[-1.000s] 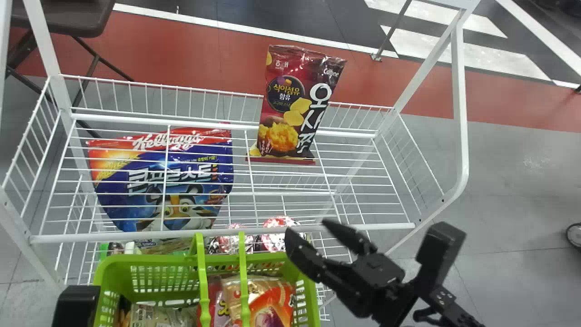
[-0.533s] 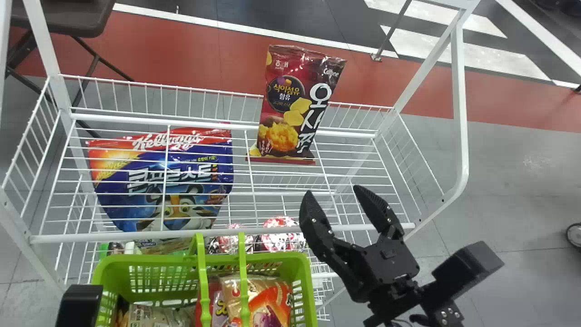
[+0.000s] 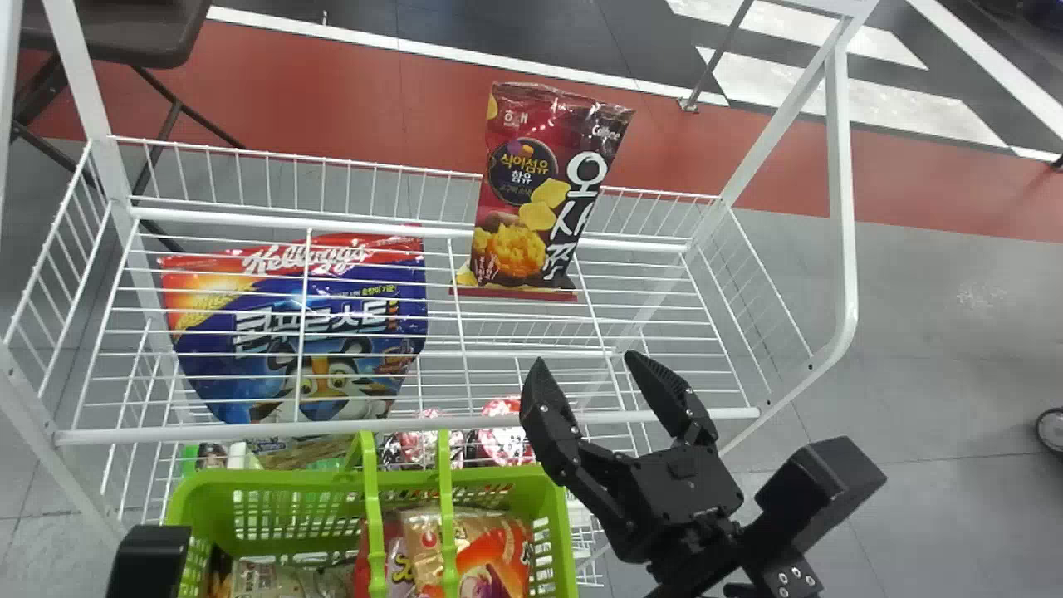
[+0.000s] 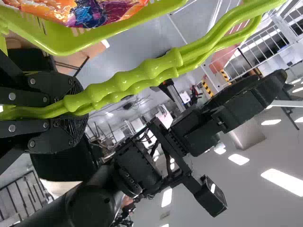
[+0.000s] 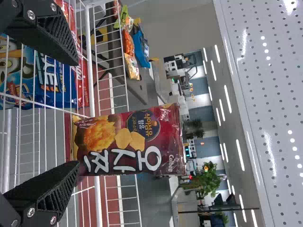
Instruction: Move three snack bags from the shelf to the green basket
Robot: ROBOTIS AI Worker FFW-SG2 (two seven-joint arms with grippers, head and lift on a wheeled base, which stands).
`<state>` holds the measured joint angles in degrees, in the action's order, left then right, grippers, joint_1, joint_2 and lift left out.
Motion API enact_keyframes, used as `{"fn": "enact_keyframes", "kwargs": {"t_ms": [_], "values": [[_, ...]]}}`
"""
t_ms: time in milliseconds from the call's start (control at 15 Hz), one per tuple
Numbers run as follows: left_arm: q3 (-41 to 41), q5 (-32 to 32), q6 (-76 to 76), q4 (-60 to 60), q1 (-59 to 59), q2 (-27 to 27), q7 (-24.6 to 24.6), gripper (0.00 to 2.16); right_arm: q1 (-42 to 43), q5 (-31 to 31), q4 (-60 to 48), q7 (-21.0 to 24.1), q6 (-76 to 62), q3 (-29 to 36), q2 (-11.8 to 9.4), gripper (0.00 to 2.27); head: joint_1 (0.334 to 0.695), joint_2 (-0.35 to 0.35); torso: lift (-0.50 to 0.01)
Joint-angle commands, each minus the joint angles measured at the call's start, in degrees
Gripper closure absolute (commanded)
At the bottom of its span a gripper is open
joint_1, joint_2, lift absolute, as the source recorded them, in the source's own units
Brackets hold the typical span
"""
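The left pincer (image 4: pixel 81 107) grips the green basket (image 3: pixel 282 479), front-left of the sweet-potato snack bag (image 3: pixel 540 187); the right pincer (image 3: pixel 588 364), closer to that bag, points at it from front-right, fingers apart; the bag stands lengthwise upright on the wire shelf (image 3: pixel 249 433)

On my head view I can read "Kellogg's" across the top of the blue cereal bag (image 3: pixel 332 328), with "콘푸로스트" beneath it. The dark red snack bag (image 3: pixel 515 218) carries "오사쯔" down one side, "Calbee" and "해태" near its top, and "식이섬유 함유" in a round badge. Print on the orange bag (image 3: pixel 497 544) in the green basket (image 3: pixel 282 479) defeats me.
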<state>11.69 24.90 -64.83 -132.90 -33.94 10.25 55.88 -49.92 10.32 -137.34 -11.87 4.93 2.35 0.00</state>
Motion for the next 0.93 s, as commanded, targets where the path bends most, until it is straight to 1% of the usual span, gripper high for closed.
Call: {"fn": "enact_keyframes", "kwargs": {"t_ms": [0, 867], "values": [[0.00, -0.03, 0.00, -0.08, -0.08, 0.03, 0.02, 1.67, 0.00, 0.05, 0.05, 0.00, -0.23, 0.11, 0.05, 0.07, 0.695, -0.350, -0.047], [-0.09, -0.03, 0.00, -0.25, -0.25, 0.03, 0.11, 1.67, 0.44, 0.05, 0.58, -0.09, -0.23, 0.11, 0.05, 0.08, 0.695, -0.350, -0.047]]}}
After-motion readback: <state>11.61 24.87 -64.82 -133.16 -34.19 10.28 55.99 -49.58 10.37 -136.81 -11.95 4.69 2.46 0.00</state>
